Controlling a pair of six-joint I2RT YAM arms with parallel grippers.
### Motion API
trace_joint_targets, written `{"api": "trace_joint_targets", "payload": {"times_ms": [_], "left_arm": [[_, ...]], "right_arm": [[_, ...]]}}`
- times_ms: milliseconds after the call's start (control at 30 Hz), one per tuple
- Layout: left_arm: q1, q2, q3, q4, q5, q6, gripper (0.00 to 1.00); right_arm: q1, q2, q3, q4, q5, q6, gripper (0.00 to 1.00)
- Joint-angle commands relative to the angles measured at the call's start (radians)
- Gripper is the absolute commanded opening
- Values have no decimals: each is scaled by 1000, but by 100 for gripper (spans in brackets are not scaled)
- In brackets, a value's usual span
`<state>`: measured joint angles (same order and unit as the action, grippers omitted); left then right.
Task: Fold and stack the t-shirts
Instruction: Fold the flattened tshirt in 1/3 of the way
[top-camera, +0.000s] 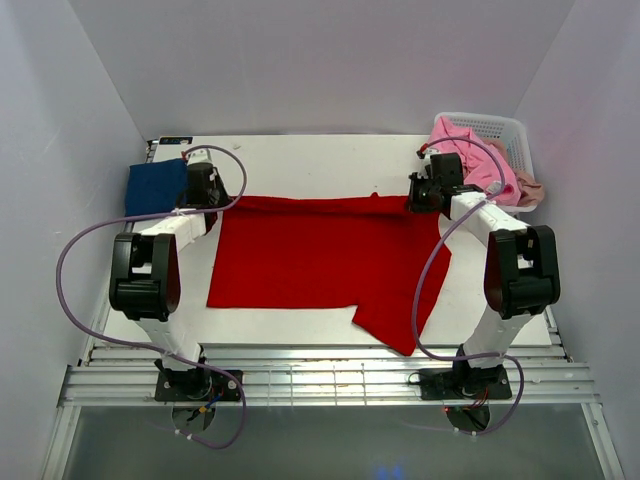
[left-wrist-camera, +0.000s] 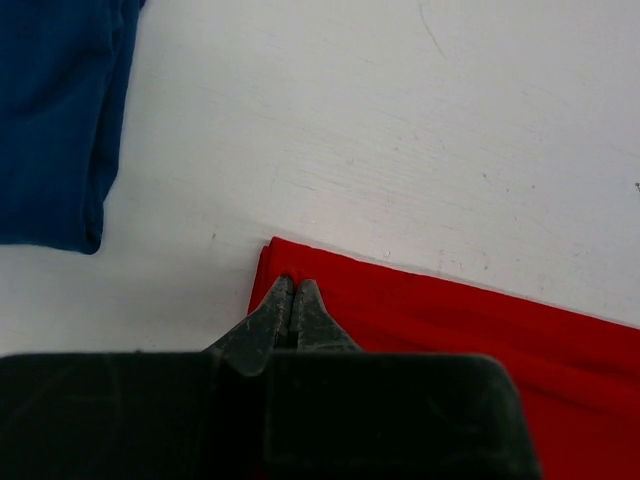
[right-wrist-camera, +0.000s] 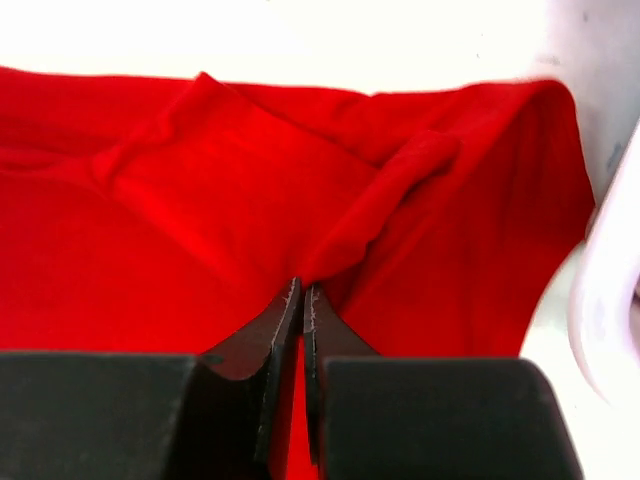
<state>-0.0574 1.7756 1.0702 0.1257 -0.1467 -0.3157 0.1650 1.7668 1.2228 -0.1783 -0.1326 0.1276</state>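
A bright red t-shirt lies spread flat across the middle of the table, one sleeve trailing toward the near edge. My left gripper is at its far left corner; in the left wrist view it is shut, with a small pucker of the red t-shirt at the tips. My right gripper is at the far right edge; in the right wrist view it is shut on a gathered ridge of the red t-shirt. A folded navy blue t-shirt lies just left of my left gripper.
A white lattice basket stands at the back right, with a pink t-shirt spilling over its rim and a beige one beside it. Bare white table lies beyond the red cloth. Purple cables loop by both arms.
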Motion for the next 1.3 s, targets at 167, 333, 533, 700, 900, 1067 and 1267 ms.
{"api": "trace_joint_targets", "payload": {"times_ms": [167,333,533,700,900,1067,1267], "left_arm": [[-4,-22,17,-112,-36,-14,0],[-4,13,34,-176,-36,-10,0],[-12,25,22,-244,-124,-31,58],[-38,-129,-55,-138,-194,-51,59],[-183,-248,-66,8,-153,-62,18],[-301,-73,78,15,36,-74,0],[-404,158,269,54,282,-79,0]], "right_arm": [[16,-50,-40,-84,97,-6,8],[22,-49,-68,-108,122,-8,8],[33,-58,-83,-152,179,-2,43],[36,-164,-108,-96,174,-20,60],[36,-169,-27,-35,165,-49,64],[36,-32,52,-20,156,-46,62],[31,83,119,-4,185,-52,61]]}}
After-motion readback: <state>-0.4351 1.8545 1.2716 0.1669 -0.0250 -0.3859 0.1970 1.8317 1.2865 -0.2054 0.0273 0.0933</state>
